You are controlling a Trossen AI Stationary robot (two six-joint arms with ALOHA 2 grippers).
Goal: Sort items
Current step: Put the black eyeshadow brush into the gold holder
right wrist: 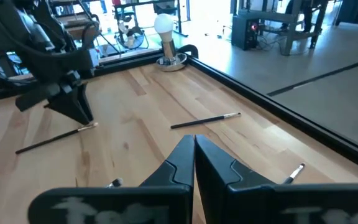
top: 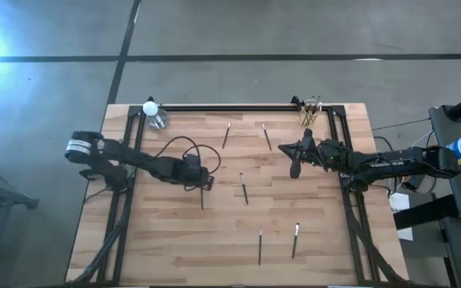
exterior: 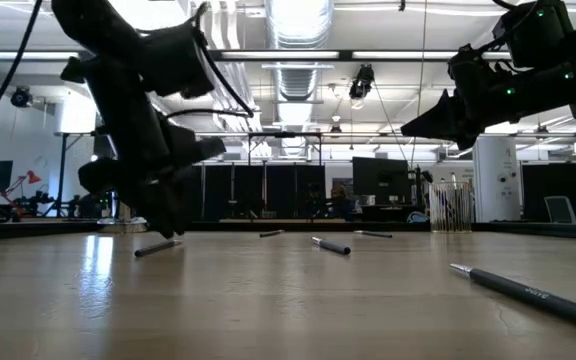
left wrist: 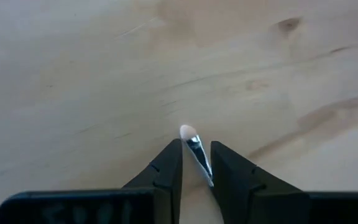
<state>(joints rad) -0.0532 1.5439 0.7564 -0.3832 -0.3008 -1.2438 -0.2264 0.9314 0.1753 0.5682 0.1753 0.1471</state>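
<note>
I am working the pickup step: the left gripper (left wrist: 196, 180) is sitting low on the surface (top: 182, 248), fingers parted around one brush (left wrist: 194, 149), not yet clamping it. The right gripper (right wrist: 194, 163) is hanging shut and empty above the surface near the cup of sorted brushes (top: 309, 113). Next move, in my judgement: closing squarely on the brush, then lifting it.

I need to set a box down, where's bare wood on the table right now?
Free: the near left corner, below the left end effector and left of the near brushes. Crowded: the middle, scattered with sticks, and the far corners by the glass cup and the holder.

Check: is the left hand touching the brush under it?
Cannot tell. The left wrist view shows the brush lying between the left hand's fingers, but no plain contact or gap.
</note>
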